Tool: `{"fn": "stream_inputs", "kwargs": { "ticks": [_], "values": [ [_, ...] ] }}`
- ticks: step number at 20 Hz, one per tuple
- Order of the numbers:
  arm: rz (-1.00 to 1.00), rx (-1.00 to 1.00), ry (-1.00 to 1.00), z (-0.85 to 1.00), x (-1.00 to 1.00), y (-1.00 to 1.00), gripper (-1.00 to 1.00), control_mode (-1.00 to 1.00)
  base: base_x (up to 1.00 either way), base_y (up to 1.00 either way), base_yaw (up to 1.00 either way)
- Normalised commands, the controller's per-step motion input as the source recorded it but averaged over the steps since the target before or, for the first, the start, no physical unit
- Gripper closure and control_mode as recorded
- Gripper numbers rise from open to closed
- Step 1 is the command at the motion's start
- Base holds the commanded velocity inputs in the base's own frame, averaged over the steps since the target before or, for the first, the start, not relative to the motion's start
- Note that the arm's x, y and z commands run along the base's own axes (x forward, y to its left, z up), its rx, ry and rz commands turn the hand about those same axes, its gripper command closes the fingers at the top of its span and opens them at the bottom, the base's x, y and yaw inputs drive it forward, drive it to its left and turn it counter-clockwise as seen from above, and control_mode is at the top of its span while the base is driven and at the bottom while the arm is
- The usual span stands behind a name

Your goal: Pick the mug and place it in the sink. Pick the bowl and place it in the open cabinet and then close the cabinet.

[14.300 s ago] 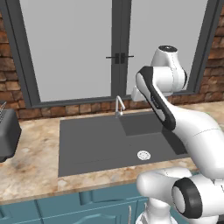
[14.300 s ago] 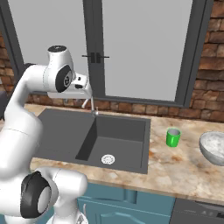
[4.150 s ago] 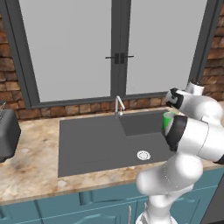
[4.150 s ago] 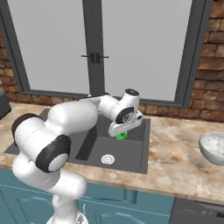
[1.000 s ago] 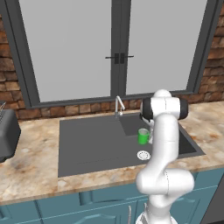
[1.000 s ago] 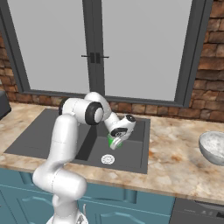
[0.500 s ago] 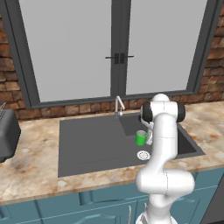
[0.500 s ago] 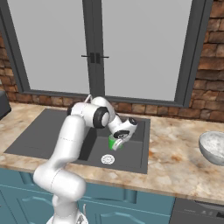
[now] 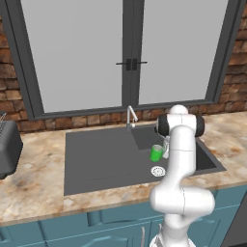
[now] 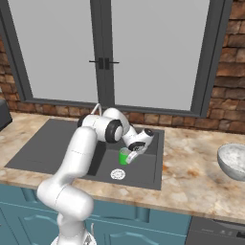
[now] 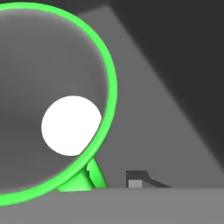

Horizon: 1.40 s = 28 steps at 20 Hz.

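Mug (image 9: 156,153) upright in sink (image 9: 96,159), at 11 o'clock from drain (image 9: 157,171); my claw (image 10: 132,156) right beside it, jaw gap unreadable. Right base view adds bowl (image 10: 234,161) on counter (image 10: 191,167).

We are looking at a home kitchen, rendered rather than filmed. A speckled beige stone surface (image 9: 38,183) runs along the wall, with a large dark grey sink (image 9: 106,159) recessed into it, a round silver drain (image 9: 157,171) in its floor and a small chrome faucet (image 9: 130,116) at its back edge. Below the surface we see teal lower cabinets (image 10: 158,234). Behind the sink stands a big grey-framed window (image 9: 128,53) with frosted panes, flanked by a red brick wall (image 10: 229,86). A dark toaster (image 9: 7,154) sits at the left end, and a grey bowl (image 10: 233,161) rests on the surface to the right.
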Motion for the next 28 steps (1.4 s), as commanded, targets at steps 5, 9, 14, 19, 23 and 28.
{"fn": "stream_inputs", "kwargs": {
  "ticks": [5, 9, 14, 19, 23, 28],
  "values": [
    [0.0, 0.0, 0.0, -0.02, 0.0, 0.0, -1.0, -1.0, 0.0, 0.0, 0.0],
    [0.0, 0.0, -0.01, 0.1, -0.08, 0.0, -1.0, -1.0, 0.0, 0.0, 0.0],
    [0.0, 0.0, -0.09, 0.39, -0.42, 0.0, -1.0, -1.0, 0.0, 0.0, 0.0],
    [0.0, 0.0, -0.07, 0.59, -0.4, 0.0, -1.0, -1.0, 0.0, 0.0, 0.0],
    [-0.07, 0.0, 0.01, 0.65, -0.25, 0.0, -1.0, -1.0, 0.0, 0.0, 0.0],
    [-0.2, -0.02, 0.08, 0.68, -0.02, 0.0, -1.0, -1.0, 0.0, 0.0, 0.0]
  ]
}}
